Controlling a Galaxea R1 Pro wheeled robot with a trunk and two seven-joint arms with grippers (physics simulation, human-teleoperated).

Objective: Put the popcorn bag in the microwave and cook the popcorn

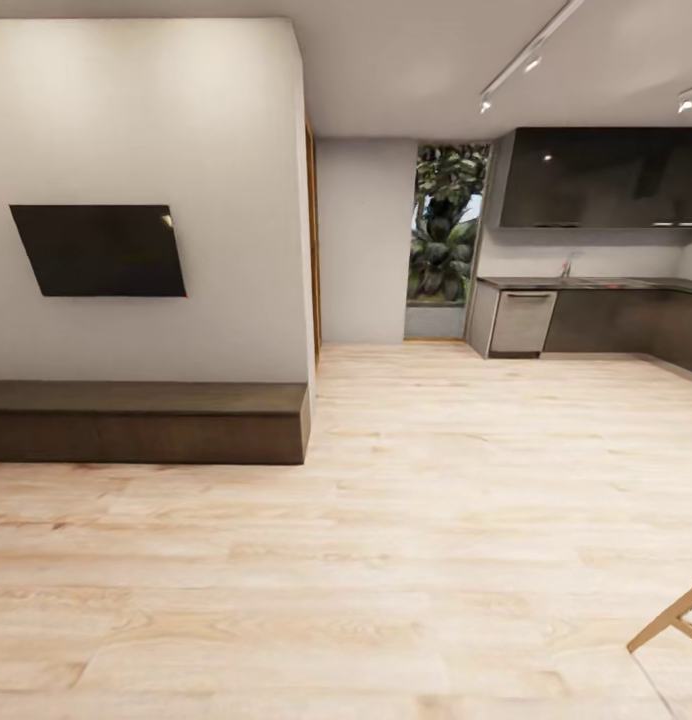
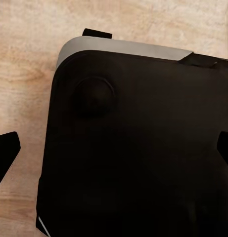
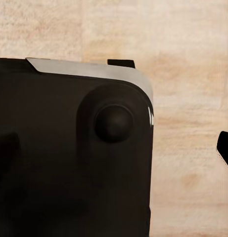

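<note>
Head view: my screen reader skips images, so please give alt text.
An open room with pale wood floor; far right, a dark kitchen with grey countertop. At left, a black wall screen above a low dark bench.

One wall screen (image 1: pixel 99 250), one low bench (image 1: pixel 146 420), one countertop (image 1: pixel 586 283), one window (image 1: pixel 448 222)

Far kitchen surface (image 1: pixel 586 284) — grey slab over dark cabinets, run off the head view's right edge; whatever sits on it is too small to tell. Faucet (image 1: pixel 566 266) a mere sliver. Wooden chair leg (image 1: pixel 671 618) cut by the lower right corner.

Left hand (image 2: pixel 114 153): only dark finger tips (image 2: pixel 6 150) poke in at the frame's sides. Robot base (image 2: pixel 138 148) hides most of the floor (image 2: pixel 24 59) beneath — right wrist view likewise.
</note>
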